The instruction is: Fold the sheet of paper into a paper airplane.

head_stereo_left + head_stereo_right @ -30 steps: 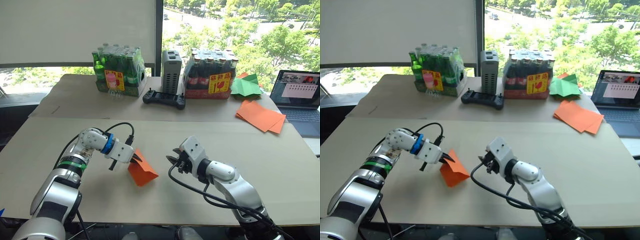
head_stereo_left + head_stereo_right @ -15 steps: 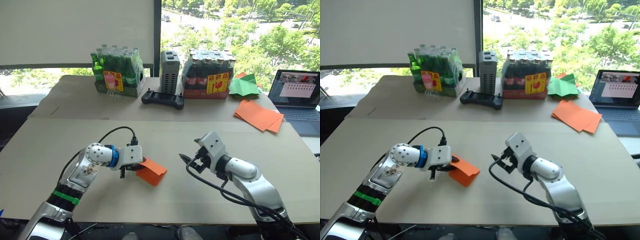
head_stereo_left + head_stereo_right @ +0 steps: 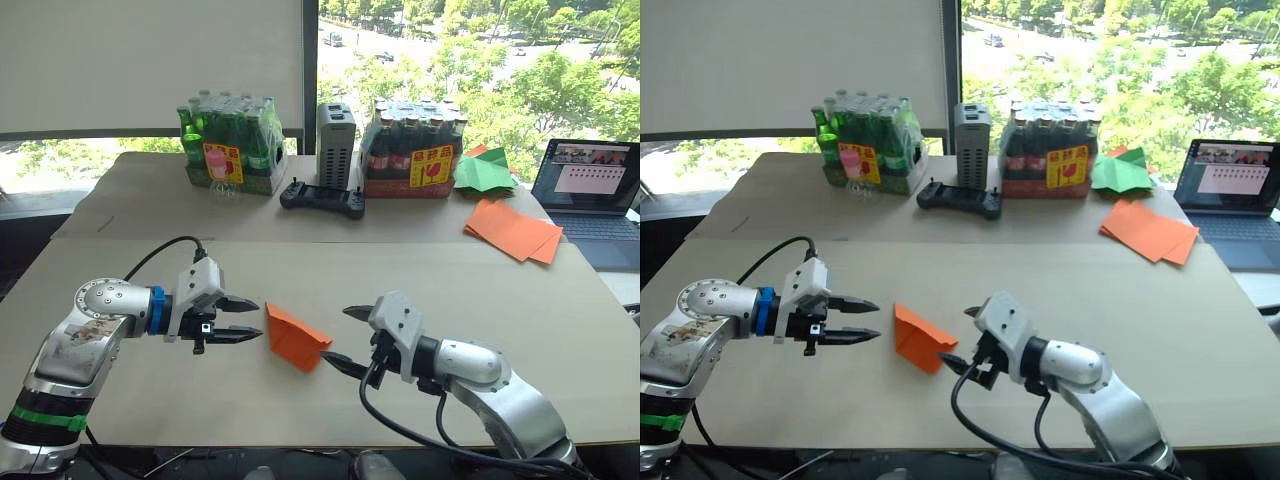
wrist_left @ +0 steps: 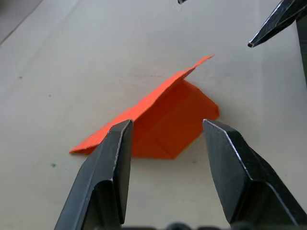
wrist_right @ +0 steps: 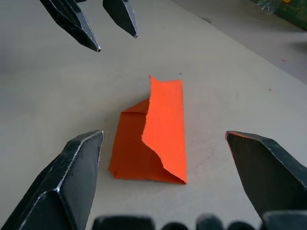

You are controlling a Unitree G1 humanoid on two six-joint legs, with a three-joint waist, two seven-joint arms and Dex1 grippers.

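The sheet of paper (image 3: 296, 336), folded into a raised orange wedge, lies free on the table (image 3: 560, 300) at lower centre of the left eye view, between the two grippers. The left gripper (image 3: 251, 319) hangs just left of it, fingers parted and holding nothing; the right gripper (image 3: 345, 340) sits just right of it, spread wide and empty, and looks the nearer. The wedge's long axis seems to run from upper left to lower right, though its flap's lie is hard to judge.
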